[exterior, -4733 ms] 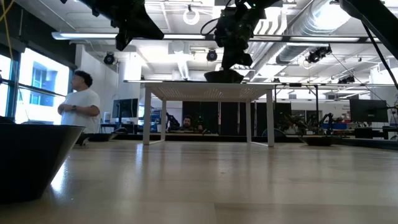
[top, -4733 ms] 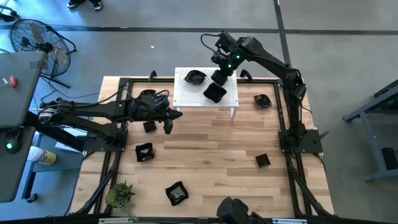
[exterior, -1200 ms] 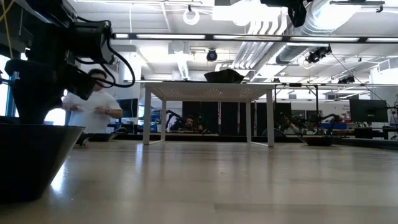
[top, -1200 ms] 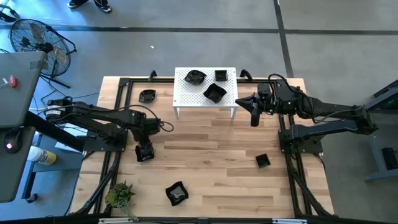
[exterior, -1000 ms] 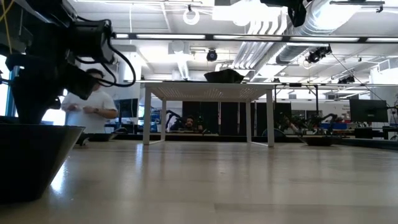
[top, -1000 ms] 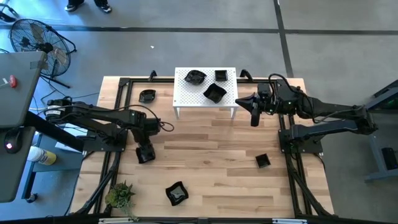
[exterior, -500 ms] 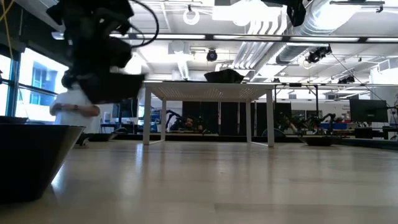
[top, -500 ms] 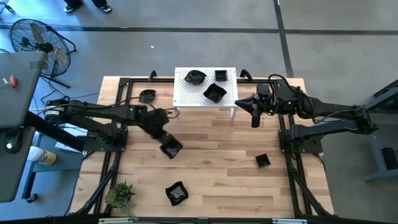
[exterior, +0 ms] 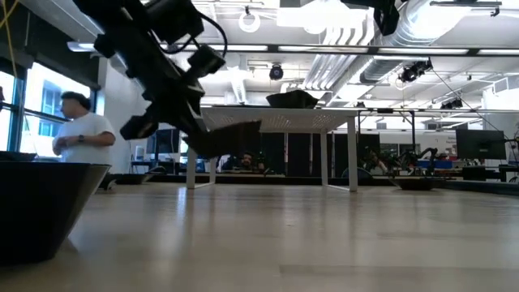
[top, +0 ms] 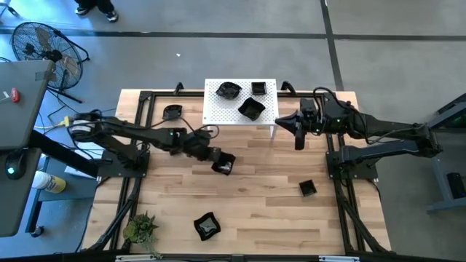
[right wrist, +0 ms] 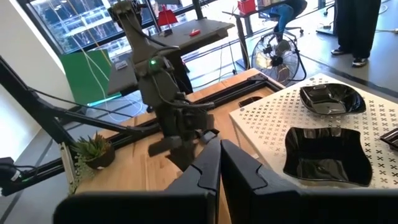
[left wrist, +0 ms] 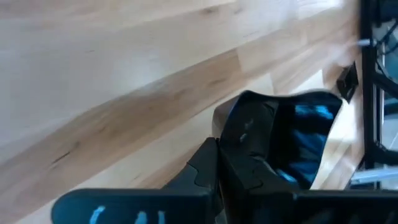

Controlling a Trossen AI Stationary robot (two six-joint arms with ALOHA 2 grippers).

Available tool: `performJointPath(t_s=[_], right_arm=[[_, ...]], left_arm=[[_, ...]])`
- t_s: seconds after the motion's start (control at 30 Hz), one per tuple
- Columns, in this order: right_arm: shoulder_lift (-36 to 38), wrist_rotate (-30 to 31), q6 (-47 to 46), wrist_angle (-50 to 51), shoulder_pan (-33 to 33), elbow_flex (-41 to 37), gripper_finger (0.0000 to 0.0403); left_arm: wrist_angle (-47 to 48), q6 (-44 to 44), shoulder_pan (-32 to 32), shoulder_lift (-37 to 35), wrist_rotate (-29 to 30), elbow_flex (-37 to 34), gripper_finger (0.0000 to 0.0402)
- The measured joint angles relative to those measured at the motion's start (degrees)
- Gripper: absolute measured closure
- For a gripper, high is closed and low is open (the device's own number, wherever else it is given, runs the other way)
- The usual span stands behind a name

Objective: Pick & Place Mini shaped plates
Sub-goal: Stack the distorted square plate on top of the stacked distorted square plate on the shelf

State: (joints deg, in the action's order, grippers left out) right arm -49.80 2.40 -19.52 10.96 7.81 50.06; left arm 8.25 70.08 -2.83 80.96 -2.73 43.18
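The left tool (top: 216, 161) is closed on a small glossy black plate (top: 224, 164), lifted above the middle of the light wooden surface (top: 262, 189), near the white perforated rack (top: 222, 110). At the right, the right tool (top: 296, 136) is closed and empty, beside the rack.

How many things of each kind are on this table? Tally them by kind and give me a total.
white rack: 1
green plant: 1
black mini plates: 9 (3 on the white rack; 5 on the table; 1 in the left gripper)
Total: 11 visible; the right arm may hide more.
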Motion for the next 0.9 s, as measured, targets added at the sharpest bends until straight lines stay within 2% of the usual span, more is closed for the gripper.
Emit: performJointPath(t_s=[0.23, 0.57, 0.9], right_arm=[[0.0, -1.94, 0.25, 0.52, 0.0, 0.01, 0.0396], [0.0, -4.4, -1.04, 1.71, 0.0, 0.01, 0.0396], [0.0, -4.54, -0.37, 1.74, 0.0, 0.0, 0.0396]], left_arm=[[-6.14, 4.1, 2.28, 6.35, 1.55, 0.0, 0.0399], [-11.82, 9.26, 4.49, 10.21, 4.35, -0.02, 0.0397], [-10.93, 3.09, 4.35, 10.28, 7.57, 3.25, 0.0349]])
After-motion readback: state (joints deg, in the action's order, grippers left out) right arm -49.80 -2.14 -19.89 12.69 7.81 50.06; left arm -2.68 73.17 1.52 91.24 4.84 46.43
